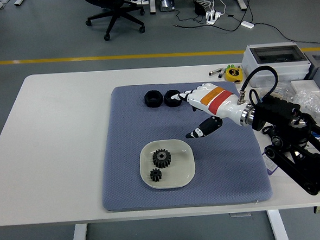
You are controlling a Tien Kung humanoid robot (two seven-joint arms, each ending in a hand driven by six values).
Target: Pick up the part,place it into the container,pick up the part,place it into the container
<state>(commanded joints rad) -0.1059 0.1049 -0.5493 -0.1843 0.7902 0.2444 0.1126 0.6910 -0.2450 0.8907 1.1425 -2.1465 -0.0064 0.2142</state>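
Note:
A white dish (181,175) sits on the blue mat (129,154) near its front. Two black gears lie in it: a larger one (162,158) and a smaller one (156,175). My right hand (194,109) is open and empty, raised above the mat behind and to the right of the dish, its fingers (176,96) reaching over the row of black parts at the mat's back. Two black ring-shaped parts (153,98) (171,94) show there; a third is hidden behind the hand. The left arm is out of view.
A grey plastic box (275,62), a yellow tape measure (233,73) and bags of small parts (297,98) stand at the table's right back. An office chair (112,8) is on the floor beyond the table.

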